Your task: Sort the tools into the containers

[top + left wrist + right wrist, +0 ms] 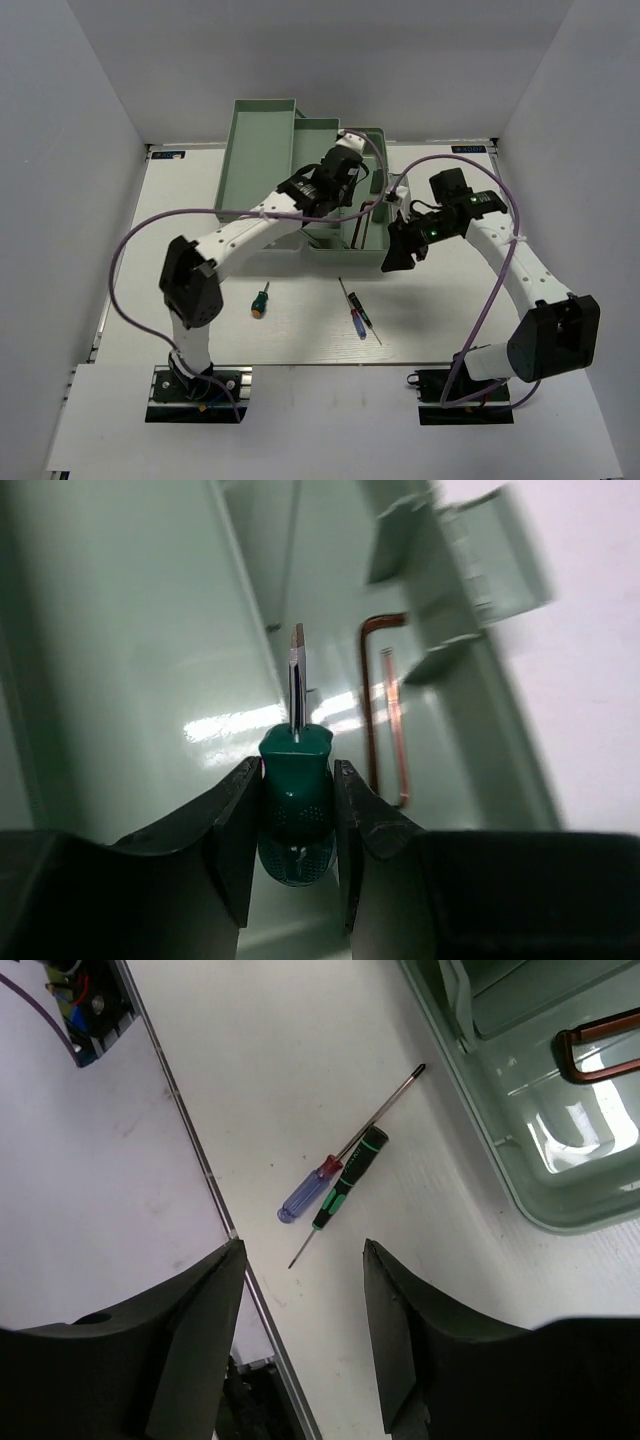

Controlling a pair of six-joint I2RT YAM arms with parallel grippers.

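Observation:
My left gripper (298, 798) is shut on the handle of a stubby green-handled screwdriver (296, 780), blade pointing forward, held above a compartment of the pale green toolbox (130, 650). Copper-dark hex keys (384, 710) lie in the compartment beside it. From above, the left gripper (345, 175) is over the toolbox (260, 140). My right gripper (303, 1260) is open and empty above the table by the toolbox's front right corner (398, 255). A blue-handled precision screwdriver (310, 1192) and a black-and-green one (345, 1185) lie together below it. A second green-handled screwdriver (260, 300) lies on the table.
The toolbox's lower tray (545, 1175) with a hex key (600, 1045) is at the right of the right wrist view. The table's front rail (215, 1185) runs close to the precision screwdrivers. Purple cables (140, 235) loop over both arms.

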